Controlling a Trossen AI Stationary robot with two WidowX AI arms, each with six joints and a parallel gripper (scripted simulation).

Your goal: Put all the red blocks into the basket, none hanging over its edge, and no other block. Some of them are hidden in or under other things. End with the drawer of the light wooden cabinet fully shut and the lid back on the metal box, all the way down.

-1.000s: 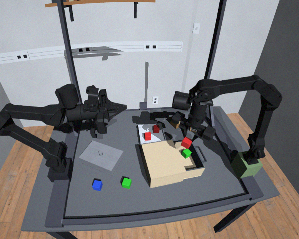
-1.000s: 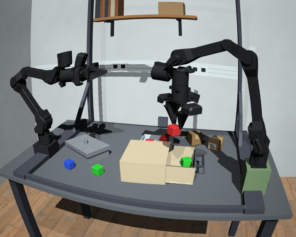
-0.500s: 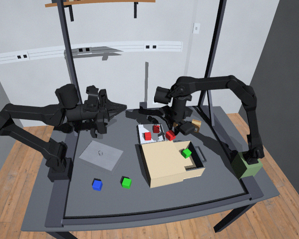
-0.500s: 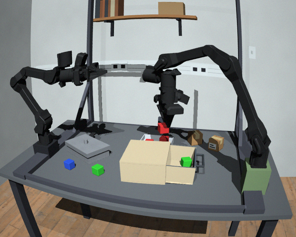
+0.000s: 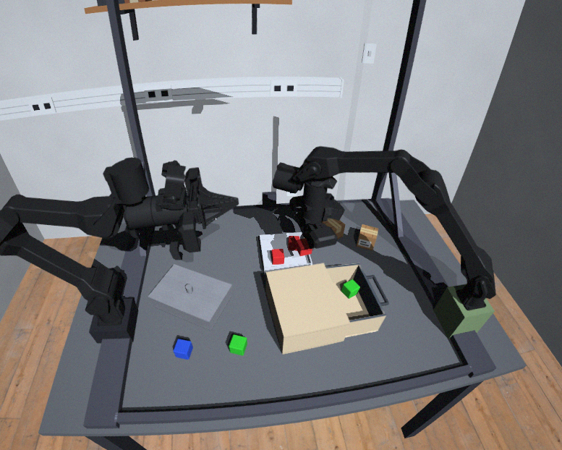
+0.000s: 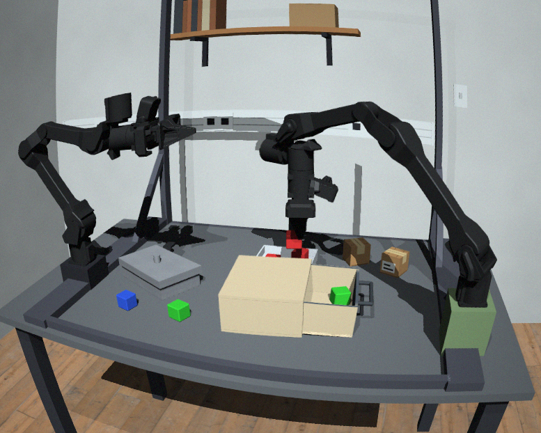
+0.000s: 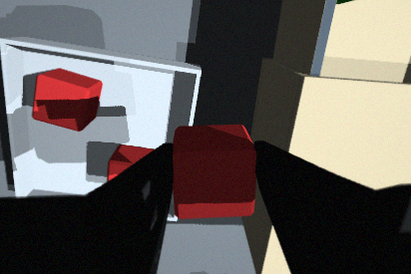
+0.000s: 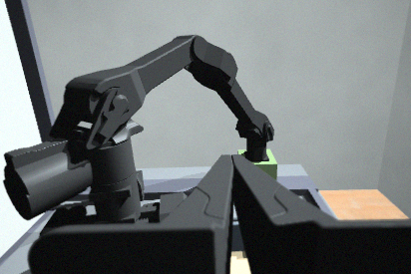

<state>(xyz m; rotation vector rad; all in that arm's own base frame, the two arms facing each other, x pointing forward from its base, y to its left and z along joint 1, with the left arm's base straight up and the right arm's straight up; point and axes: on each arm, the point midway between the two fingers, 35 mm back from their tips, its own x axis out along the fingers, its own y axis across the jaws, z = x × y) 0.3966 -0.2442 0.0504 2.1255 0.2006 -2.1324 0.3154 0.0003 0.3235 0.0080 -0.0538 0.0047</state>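
Note:
My left gripper [image 5: 306, 247] [image 6: 294, 237] [image 7: 213, 151] is shut on a red block [image 6: 293, 240] [image 7: 214, 176], held above the white basket's [image 7: 198, 90] [image 5: 262, 252] side next to the cabinet. Two other red blocks lie inside the basket, one [image 5: 278, 256] [image 7: 131, 161] partly behind a finger in the left wrist view, the other [image 7: 68, 87] [image 6: 301, 253]. My right gripper [image 5: 236, 200] [image 6: 193, 131] [image 8: 230, 163] is shut and empty, high at the back left. The light wooden cabinet [image 5: 305, 300] [image 6: 261, 298] has its drawer [image 5: 368, 325] [image 6: 328, 319] open. The grey lid [image 5: 194, 300] [image 6: 168, 270] lies on the metal box [image 6: 177, 287]; full seating is unclear.
A green block [image 5: 351, 289] [image 6: 340, 296] is in the drawer. A blue block [image 5: 183, 349] [image 6: 127, 300] and a green block [image 5: 238, 344] [image 6: 179, 310] lie at the front left. Two cardboard boxes [image 5: 367, 236] [image 6: 356, 251] stand at the back right.

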